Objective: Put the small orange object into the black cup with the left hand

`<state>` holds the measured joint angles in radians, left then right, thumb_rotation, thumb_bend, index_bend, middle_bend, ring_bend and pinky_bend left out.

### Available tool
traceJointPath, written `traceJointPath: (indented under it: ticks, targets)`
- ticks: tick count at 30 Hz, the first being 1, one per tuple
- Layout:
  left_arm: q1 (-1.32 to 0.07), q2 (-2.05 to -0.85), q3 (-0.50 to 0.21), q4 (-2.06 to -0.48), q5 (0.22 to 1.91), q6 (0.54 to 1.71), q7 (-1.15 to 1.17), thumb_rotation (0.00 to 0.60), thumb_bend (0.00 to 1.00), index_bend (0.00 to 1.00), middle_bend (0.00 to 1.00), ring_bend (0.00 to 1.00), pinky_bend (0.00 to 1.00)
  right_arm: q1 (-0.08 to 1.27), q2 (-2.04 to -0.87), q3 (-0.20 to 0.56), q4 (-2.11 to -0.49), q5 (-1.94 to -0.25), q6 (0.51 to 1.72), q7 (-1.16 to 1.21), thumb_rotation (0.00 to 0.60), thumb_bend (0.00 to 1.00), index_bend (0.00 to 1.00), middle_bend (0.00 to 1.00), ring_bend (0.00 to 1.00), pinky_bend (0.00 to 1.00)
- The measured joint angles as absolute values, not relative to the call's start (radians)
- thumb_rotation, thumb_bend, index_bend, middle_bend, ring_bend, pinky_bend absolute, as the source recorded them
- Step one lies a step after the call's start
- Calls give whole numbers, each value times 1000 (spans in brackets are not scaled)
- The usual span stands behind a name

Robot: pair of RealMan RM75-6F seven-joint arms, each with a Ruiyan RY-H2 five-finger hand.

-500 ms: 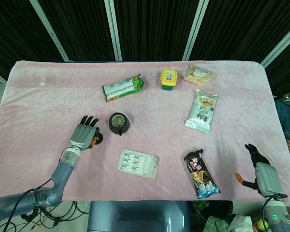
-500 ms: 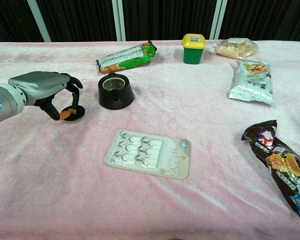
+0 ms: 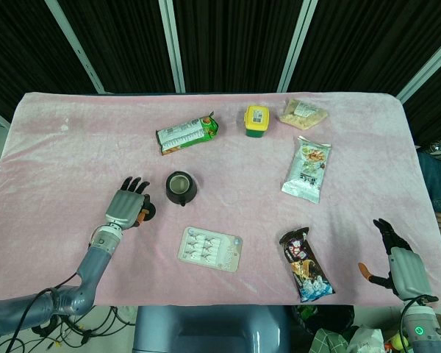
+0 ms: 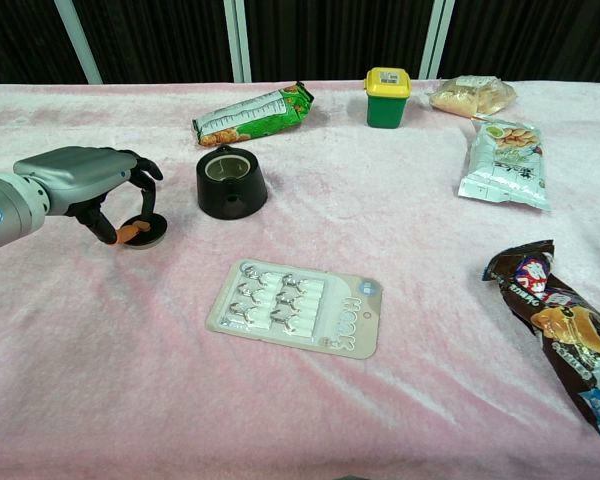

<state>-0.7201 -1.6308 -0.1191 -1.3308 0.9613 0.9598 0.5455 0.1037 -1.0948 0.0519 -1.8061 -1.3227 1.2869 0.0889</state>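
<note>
The black cup [image 3: 181, 187] [image 4: 230, 183] stands upright and open on the pink cloth. Left of it lies a small black disc [image 4: 150, 230] [image 3: 151, 212]. My left hand [image 4: 80, 178] [image 3: 126, 204] arches over the disc, fingers curled down at its far edge and thumb at its near edge. An orange bit [image 4: 132, 232] [image 3: 141, 215] shows at the thumb's tip against the disc. Whether it is the small orange object or part of the thumb, I cannot tell. My right hand [image 3: 397, 259] hovers over the table's near right corner, holding nothing, fingers apart.
A blister pack [image 4: 298, 307] lies in front of the cup and a green snack packet [image 4: 252, 113] behind it. A yellow-lidded green jar [image 4: 387, 96], a crumb bag [image 4: 467, 95], a white-green pouch [image 4: 505, 160] and a dark snack bar [image 4: 560, 325] are to the right.
The left hand has shifted slightly to the left over the black disc. Cup and right hand have not moved.
</note>
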Motion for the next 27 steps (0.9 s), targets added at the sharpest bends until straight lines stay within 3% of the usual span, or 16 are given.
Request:
traceJointPath:
  ticks: [27]
  targets:
    - [-712, -1601, -132, -1347, 970, 968, 515, 600, 427, 547, 134, 0, 0, 106, -1098, 51, -1805, -1323, 1285, 79, 600, 216, 54, 44, 148, 158]
